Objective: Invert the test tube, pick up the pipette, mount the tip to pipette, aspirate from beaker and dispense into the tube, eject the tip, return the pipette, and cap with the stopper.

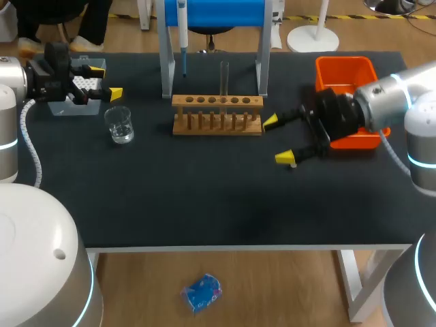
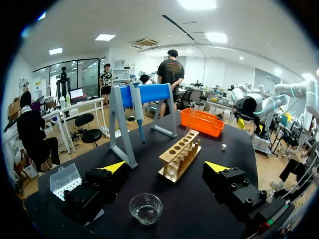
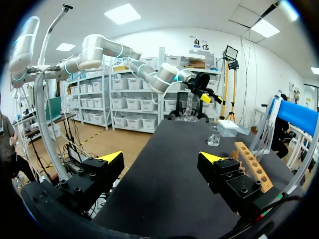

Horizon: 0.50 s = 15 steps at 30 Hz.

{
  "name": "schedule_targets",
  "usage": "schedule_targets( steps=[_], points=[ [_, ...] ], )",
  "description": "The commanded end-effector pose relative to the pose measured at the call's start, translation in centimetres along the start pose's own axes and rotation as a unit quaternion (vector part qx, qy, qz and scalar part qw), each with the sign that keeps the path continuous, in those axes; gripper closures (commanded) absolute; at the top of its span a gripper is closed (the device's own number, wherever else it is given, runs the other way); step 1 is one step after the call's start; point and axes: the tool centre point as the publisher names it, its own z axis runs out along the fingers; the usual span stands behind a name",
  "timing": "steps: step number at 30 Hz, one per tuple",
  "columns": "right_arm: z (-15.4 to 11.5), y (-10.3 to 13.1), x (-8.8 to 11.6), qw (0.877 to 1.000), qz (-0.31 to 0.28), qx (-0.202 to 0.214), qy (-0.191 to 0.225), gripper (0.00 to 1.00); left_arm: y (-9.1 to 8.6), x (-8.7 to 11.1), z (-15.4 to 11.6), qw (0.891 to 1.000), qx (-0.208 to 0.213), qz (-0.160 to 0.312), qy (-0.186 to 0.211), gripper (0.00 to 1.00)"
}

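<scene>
A clear test tube stands upright in the wooden rack at the table's middle. The pipette hangs on the blue stand behind the rack. A glass beaker sits left of the rack, with a clear tip box beyond it. My left gripper is open over the tip box, nothing between its fingers; in its wrist view the beaker lies just under it and the rack ahead. A small white stopper lies past the rack. My right gripper is open and empty, right of the rack.
An orange bin stands at the back right, partly behind my right arm. The blue stand's grey legs flank the rack's far side. The right wrist view takes in the beaker and the rack across bare black mat.
</scene>
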Motion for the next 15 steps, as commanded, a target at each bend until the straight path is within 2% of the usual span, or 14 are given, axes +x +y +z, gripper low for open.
schedule_targets(
  steps=[1, 5, 7, 10, 15],
  points=[
    [0.2, -0.7, 1.0, 1.000, 0.011, -0.028, -0.004, 0.00, 0.0, -0.1, -0.1, 1.000, -0.001, 0.000, 0.002, 0.00],
    [0.3, -0.7, 1.6, 0.998, 0.001, -0.050, -0.038, 0.00, 0.2, -0.3, -0.2, 1.000, -0.005, 0.002, 0.000, 0.00],
    [0.3, -0.7, 1.6, 0.998, 0.001, -0.050, -0.038, 0.00, 0.5, -0.6, -0.5, 1.000, 0.005, -0.001, 0.011, 0.00],
    [0.3, -0.7, 1.6, 0.998, 0.001, -0.050, -0.038, 0.00, 1.2, -1.4, -1.0, 1.000, 0.000, 0.002, 0.017, 0.00],
    [0.3, -0.7, 1.6, 0.998, 0.001, -0.050, -0.038, 0.00, 3.1, -3.2, -2.0, 1.000, 0.003, -0.002, 0.012, 0.00]
  ],
)
